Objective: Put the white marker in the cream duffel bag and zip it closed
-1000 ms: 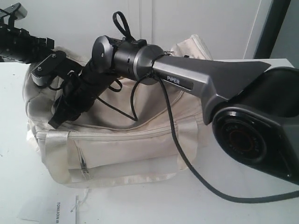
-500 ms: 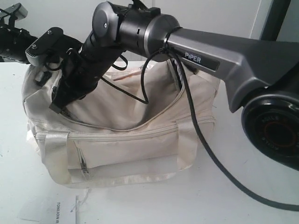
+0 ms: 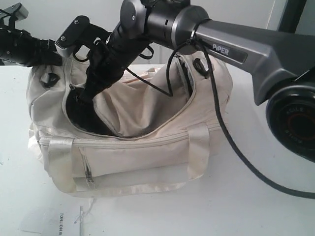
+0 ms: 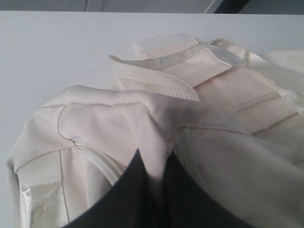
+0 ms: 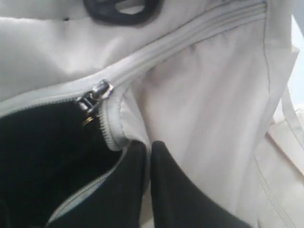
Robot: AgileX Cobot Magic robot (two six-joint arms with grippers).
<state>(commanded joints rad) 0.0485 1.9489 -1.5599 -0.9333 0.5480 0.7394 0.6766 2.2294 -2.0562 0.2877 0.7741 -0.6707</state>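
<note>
White marker: you couldn't see it in any view, so I can't say where it was.

Cream duffel bag (image 3: 216, 98) sat upright on the desk (image 3: 256, 206). The top zip was open at the left-front, leaving a dark mouth (image 3: 81, 115) between the lifted flap (image 3: 138, 105) and the front wall.

The zipper slider (image 5: 95, 97) sat at the mouth's corner. The track ran closed on one side of it and split open on the other.

Your right gripper (image 5: 148, 145) was just beside the slider, pressed together on a thin edge of flap fabric at the lip of the mouth. The right arm (image 3: 231, 46) reached in from the right across the bag's top and took most of the room above the flap.

Your left gripper (image 4: 154, 154) was pinching a raised fold of cream fabric. In the exterior view the left arm (image 3: 24, 46) met the bag at its left end, near the black strap ring (image 3: 49, 78).

Edges:
- The front handle (image 3: 197, 147) lay flat against the front wall.
- The front pocket (image 3: 133, 160) was zipped, with its pull (image 3: 88, 177) hanging at the left.
- The black cable (image 3: 231, 147) dropped from the right arm past the bag's right end onto the desk.

Room to move: the desk was bare in front of and to the right of the bag. A paper tag (image 3: 61, 223) lay just off the front-left corner.
</note>
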